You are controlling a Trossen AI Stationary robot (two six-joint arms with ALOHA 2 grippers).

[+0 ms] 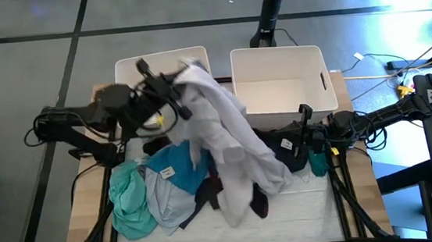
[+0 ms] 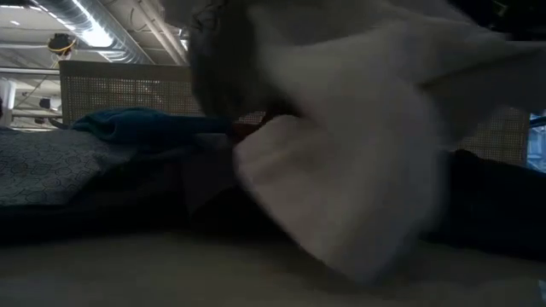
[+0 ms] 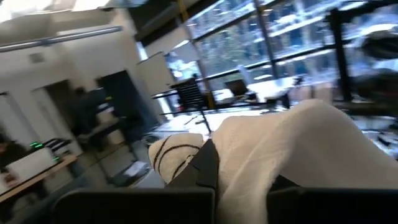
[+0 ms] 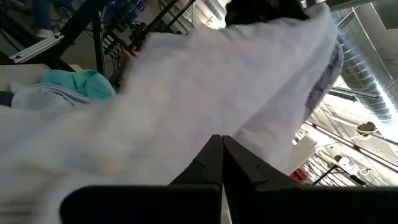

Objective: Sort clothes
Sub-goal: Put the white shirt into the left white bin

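The left gripper point(image 1: 174, 103) is closed on one end of the white garment point(image 1: 225, 136) and holds it up. The cloth is soft and light, so it hangs down and trails away from the fingers over the pile of clothes point(image 1: 163, 190). I judge a grip near one corner is best. Just behind this gripper is the left bin point(image 1: 129, 67), and beside it the right bin point(image 1: 275, 84) has open room. The right gripper point(image 1: 312, 140) waits farther off, closed and holding nothing, near the black garment point(image 1: 285, 148)
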